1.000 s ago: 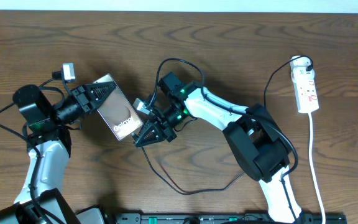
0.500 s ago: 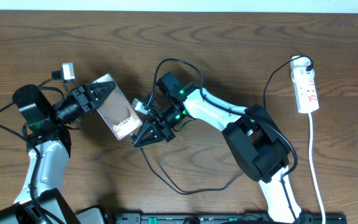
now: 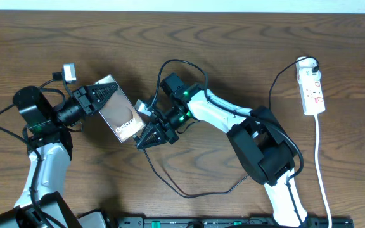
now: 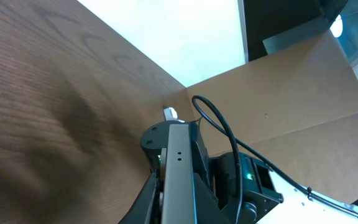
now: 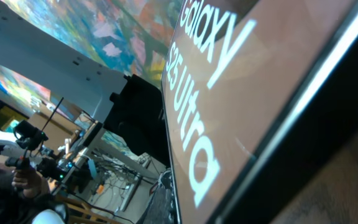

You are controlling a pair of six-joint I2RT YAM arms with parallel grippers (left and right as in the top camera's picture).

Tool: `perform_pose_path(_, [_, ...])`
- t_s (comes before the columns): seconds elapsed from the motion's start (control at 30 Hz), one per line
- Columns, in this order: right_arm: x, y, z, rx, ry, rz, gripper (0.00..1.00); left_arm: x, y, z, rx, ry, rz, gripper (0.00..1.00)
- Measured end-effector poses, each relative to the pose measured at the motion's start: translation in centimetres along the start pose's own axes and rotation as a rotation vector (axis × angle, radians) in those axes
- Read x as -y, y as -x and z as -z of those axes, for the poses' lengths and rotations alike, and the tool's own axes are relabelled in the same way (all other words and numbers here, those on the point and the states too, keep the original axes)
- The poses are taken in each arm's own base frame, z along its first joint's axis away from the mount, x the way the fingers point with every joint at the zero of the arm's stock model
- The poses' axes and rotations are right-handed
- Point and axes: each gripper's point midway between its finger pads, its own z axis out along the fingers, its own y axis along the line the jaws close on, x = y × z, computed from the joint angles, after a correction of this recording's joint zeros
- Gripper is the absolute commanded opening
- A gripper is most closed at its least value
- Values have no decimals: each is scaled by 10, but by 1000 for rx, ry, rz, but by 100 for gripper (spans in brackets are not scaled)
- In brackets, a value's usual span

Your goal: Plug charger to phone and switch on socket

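Overhead, the left pincer (image 3: 100, 96) clamps the upper-left end of the phone (image 3: 122, 117) left of centre, the right pincer (image 3: 143, 139) sits closed at its lower-right corner with the charger (image 3: 192, 196) trailing below, the socket (image 3: 313, 88) far right on the desk (image 3: 233, 50); the right wrist view reads the phone's lettering most clearly.

Brown phone (image 3: 120, 115), black charger (image 3: 189, 196), white socket (image 3: 312, 88)
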Motion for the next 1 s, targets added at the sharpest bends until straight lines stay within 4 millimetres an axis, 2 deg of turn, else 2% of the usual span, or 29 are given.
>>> perform_pose_path(1.0, [1,0,4,6,-7,-6,1,0,0,0,0,0,-11,7])
